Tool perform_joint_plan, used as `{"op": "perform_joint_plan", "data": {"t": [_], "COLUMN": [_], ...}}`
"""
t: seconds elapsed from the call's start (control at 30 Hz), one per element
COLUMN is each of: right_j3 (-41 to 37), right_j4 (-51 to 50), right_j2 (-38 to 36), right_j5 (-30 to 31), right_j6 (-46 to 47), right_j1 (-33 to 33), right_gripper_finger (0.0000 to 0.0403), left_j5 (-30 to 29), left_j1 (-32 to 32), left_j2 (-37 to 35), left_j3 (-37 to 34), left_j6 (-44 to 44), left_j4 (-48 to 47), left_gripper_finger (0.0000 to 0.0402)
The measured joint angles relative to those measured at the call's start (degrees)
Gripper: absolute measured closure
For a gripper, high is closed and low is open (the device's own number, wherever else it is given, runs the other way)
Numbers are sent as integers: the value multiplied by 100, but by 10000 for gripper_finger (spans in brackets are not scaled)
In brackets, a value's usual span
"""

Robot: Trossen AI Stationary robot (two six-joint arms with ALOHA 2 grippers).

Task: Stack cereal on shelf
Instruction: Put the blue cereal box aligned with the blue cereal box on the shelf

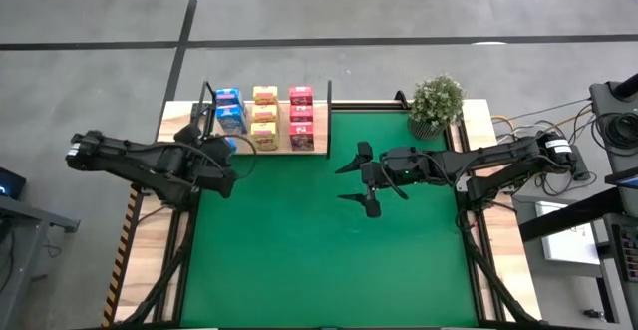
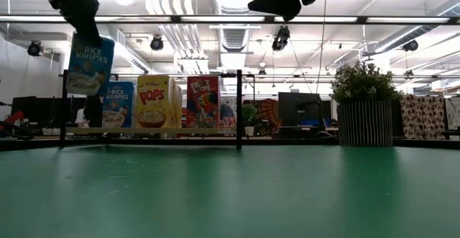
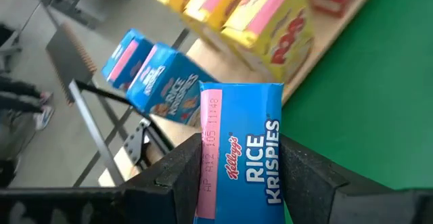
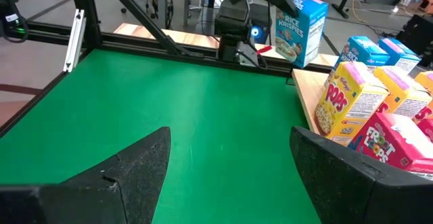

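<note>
left gripper (image 3: 240, 176) pinches Rice Krispies box (image 3: 240, 149), lifted at shelf's (image 1: 309, 148) 8 o'clock | right gripper (image 1: 365, 178) spread wide over green mat (image 1: 329, 250)

From the high view I can barely see the blue box (image 1: 228, 144) under the left claw (image 1: 221, 151). In the low view, both arms are cut off at the top edge. The pink boxes (image 4: 399, 143) run off the right wrist frame's lower right.

Bright overhead ceiling lights, sharp, soft shadows.
</note>
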Motion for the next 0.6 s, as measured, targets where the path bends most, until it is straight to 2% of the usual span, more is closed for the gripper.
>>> {"op": "perform_joint_plan", "data": {"t": [0.3,0.47,0.6], "right_j3": [0,0,0], "right_j4": [0,0,0], "right_j2": [2,2,4], "right_j5": [2,2,2], "right_j6": [-15,-50,-46], "right_j1": [0,0,0], "right_gripper_finger": [113,113,113], "left_j5": [-111,-189,-188], "left_j1": [699,870,1231], "left_j2": [-12,-28,-78], "left_j3": [-91,-91,-91], "left_j6": [357,1379,1803], "left_j4": [184,1140,1197], "left_gripper_finger": [245,245,245]}}
